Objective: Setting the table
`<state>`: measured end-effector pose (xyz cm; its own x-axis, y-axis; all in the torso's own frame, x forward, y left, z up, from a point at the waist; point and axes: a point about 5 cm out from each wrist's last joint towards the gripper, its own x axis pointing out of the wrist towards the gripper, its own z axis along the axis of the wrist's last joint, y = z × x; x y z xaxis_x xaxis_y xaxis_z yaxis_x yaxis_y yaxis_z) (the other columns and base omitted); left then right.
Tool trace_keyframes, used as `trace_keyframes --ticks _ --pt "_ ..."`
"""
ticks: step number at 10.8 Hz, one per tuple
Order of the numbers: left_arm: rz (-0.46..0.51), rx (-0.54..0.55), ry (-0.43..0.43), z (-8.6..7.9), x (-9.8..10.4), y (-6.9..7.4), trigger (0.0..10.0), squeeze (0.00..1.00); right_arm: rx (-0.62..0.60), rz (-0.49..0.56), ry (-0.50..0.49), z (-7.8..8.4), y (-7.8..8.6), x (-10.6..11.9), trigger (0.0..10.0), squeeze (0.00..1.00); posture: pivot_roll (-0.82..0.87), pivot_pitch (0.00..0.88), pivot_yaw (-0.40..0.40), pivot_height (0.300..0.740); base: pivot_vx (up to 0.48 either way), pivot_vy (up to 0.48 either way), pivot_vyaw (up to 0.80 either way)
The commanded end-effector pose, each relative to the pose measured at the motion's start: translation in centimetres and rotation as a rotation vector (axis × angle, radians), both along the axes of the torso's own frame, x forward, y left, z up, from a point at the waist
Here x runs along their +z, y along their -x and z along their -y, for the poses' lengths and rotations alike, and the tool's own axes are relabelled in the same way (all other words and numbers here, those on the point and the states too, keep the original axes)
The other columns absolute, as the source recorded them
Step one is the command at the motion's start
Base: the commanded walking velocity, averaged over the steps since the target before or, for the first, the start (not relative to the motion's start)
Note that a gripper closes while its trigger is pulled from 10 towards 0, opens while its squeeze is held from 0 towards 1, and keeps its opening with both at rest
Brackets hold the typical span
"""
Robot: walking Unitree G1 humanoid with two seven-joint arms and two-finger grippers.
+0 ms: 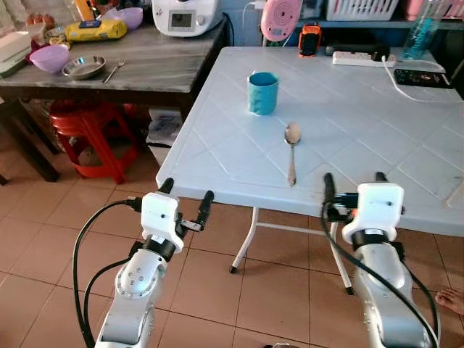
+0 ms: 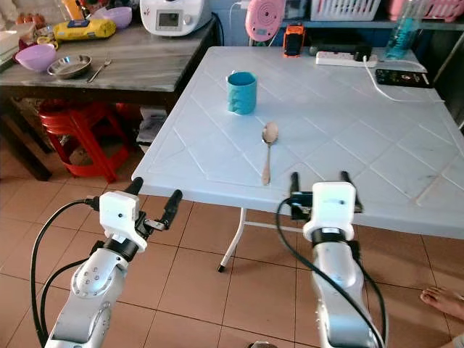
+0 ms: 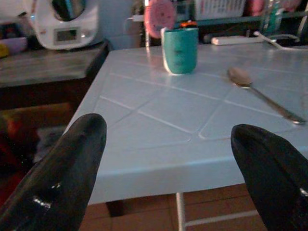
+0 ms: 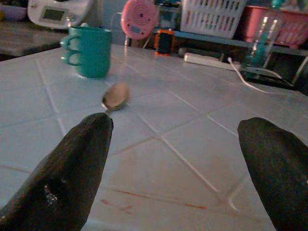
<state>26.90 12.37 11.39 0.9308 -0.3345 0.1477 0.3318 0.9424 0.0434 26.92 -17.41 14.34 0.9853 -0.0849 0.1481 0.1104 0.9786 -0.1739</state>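
While both arms reach forward at the near edge of the pale blue table (image 1: pixel 377 145), neither gripper grasps anything. On the tabletop a teal mug (image 1: pixel 262 92) stands upright, and nearer the robot a metal spoon (image 1: pixel 291 151) lies flat with its bowl toward the mug and its handle pointing at the near edge; the two are near each other but apart. Over the table's near edge, to the right of the spoon handle, the right gripper (image 1: pixel 352 180) hovers with its fingers spread wide and nothing between them. Off the table's near left corner, above the tiled floor (image 1: pixel 217 275), the left gripper (image 1: pixel 186 194) has its fingers parted as well. At the far edge of the table sit a white power strip (image 1: pixel 360 59) and a small orange device (image 1: pixel 309 39). To the left, a dark wooden table (image 1: pixel 145 58) carries a purple bowl (image 1: pixel 49 58), a steel dish (image 1: pixel 83 67), a fork (image 1: pixel 113 70) and a white appliance (image 1: pixel 185 16) with a small screen. No writing or brand on any of these can be read. A red stool (image 1: pixel 90 138) stands beneath that table, and a person's bare foot (image 1: pixel 451 299) rests on the tiles at the right.
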Motion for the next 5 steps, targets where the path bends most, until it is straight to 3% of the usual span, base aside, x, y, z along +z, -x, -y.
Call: trace_keyframes --ticks 1,2,5 --pt "0.015 -0.005 0.006 -0.3 0.31 0.14 10.0 0.0 0.026 0.019 0.001 -0.58 -0.13 0.4 10.0 0.0 -0.16 0.106 0.08 0.74 0.326 0.0 0.51" --pt "0.014 -0.019 0.007 -0.2 0.31 0.17 10.0 0.0 0.028 0.019 -0.001 -0.66 -0.16 0.39 10.0 0.0 -0.16 0.107 0.081 0.74 0.48 0.0 0.46" --pt "0.01 -0.039 0.007 -0.06 0.22 0.28 10.0 0.0 0.025 0.015 -0.009 -0.75 -0.07 0.21 10.0 0.0 -0.16 0.109 0.085 0.74 0.48 0.0 0.0"
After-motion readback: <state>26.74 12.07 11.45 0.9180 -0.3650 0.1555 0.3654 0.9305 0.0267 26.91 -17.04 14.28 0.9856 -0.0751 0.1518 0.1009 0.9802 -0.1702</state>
